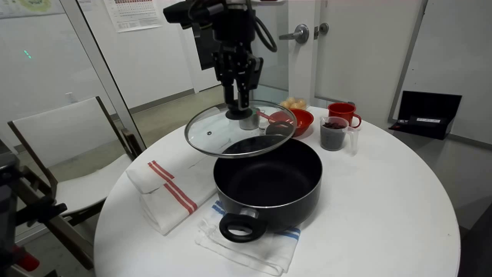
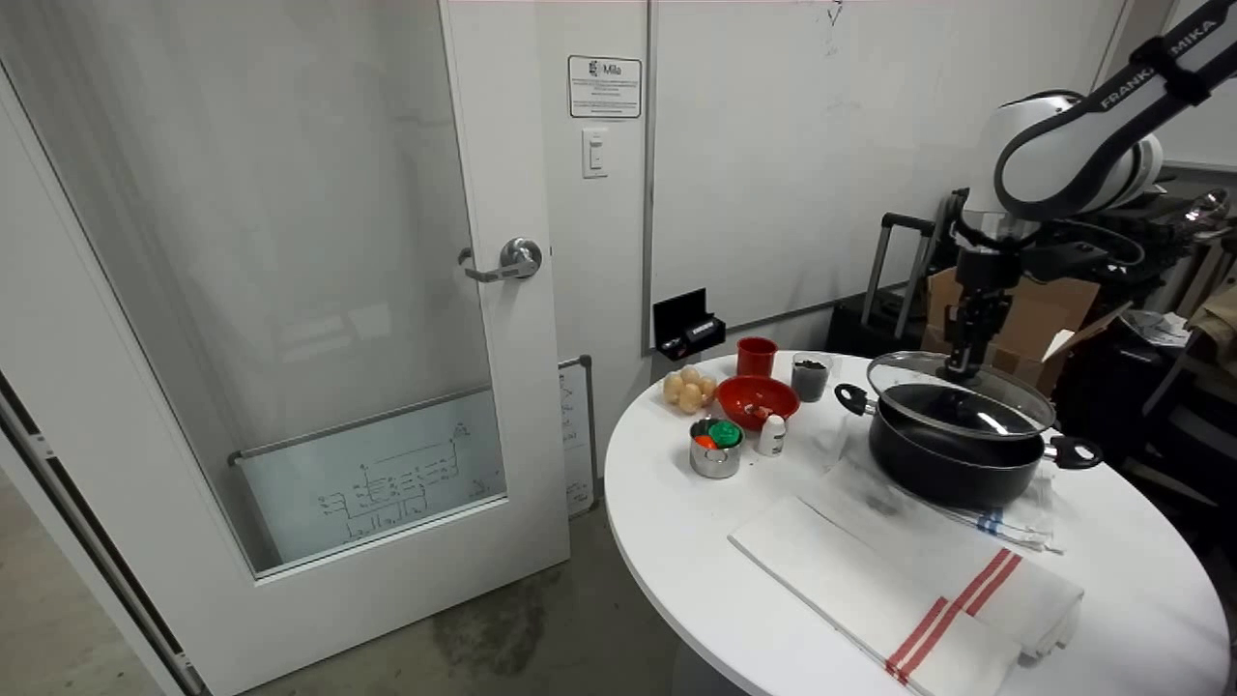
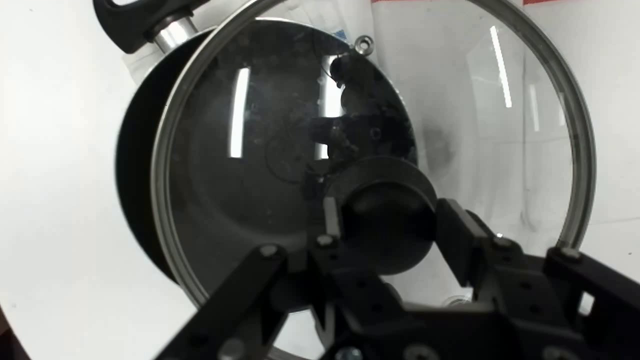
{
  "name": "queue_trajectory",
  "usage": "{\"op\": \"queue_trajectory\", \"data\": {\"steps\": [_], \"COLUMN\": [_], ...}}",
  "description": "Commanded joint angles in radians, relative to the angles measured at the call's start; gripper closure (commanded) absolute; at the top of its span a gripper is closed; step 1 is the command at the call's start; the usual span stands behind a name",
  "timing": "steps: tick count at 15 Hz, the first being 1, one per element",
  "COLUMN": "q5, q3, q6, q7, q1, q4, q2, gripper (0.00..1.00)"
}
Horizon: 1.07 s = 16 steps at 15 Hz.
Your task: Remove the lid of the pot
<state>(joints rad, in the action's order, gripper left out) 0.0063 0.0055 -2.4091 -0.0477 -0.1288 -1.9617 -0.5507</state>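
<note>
Wht tbl [image 1: 384,200] | grpr [image 1: 237,104] ptg dn, pinching lid [image 1: 219,134] knob [image 3: 390,230] | lid partly over pot [image 1: 294,211] (aloft)

1. Both exterior views: moderate, even light; slight softness overall.
2. In an exterior view, pot [image 1: 269,192] interior nearly black, faint detail only.
3. Wrist view: bench [image 3: 60,200] bright, nearly washed out.
4. White strip glare on lid [image 3: 300,135], indicating overhead light.
5. Wrist view: gripper [image 3: 392,225] dark, near parts out of focus.

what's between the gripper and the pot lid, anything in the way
Nothing visible: in the wrist view, the gripper has its fingers pressed against both sides of the knob on the lid, which hangs above the pot.
</note>
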Motion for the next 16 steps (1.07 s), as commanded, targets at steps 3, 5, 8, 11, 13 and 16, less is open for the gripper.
{"op": "queue_trajectory", "data": {"steps": [3,5,8,11,13,16], "q5": [-0.037,-0.053,-0.074,-0.082,-0.087,-0.087], "q3": [0.016,0.021,0.031,0.044,0.05,0.06], "q6": [0.024,0.035,0.056,0.074,0.082,0.106], "q7": [0.002,0.01,0.011,0.005,0.0,-0.01], "q1": [0.112,0.151,0.197,0.224,0.236,0.245], "q4": [-0.061,-0.049,-0.03,-0.01,0.005,0.036], "q2": [0.092,0.086,0.066,0.039,0.019,-0.018], "gripper": [0.76,0.76,0.76,0.76,0.76,0.76]}}
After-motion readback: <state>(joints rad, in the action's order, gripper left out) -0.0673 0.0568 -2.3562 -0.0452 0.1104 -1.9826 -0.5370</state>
